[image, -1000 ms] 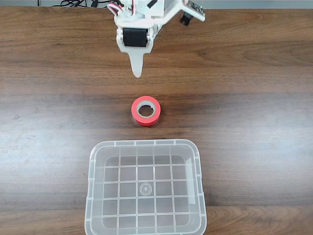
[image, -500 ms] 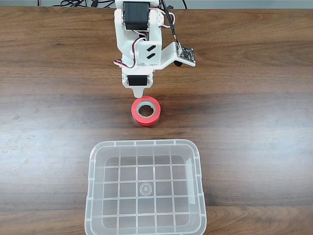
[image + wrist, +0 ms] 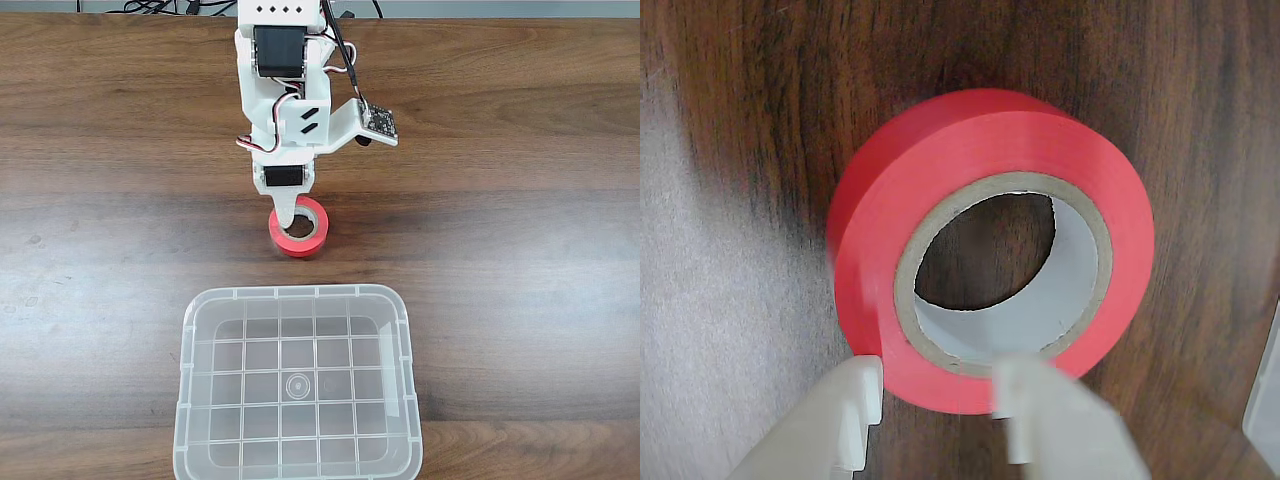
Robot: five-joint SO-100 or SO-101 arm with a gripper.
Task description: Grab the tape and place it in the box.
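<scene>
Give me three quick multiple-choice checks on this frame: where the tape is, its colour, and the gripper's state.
1. Where is the tape?
A. inside the box
B. on the table, beyond the box
C. lifted in the air

2. What colour is the tape?
A. blue
B. yellow
C. red

3. What state is the gripper in?
A. open, fingers straddling the roll's wall
B. shut on the box rim
C. shut beside the roll

Answers: 1 B, the fixed view shows it flat on the wood above the box; 2 C, both views show red; 3 A, the wrist view shows one finger outside the roll, one over its core.
</scene>
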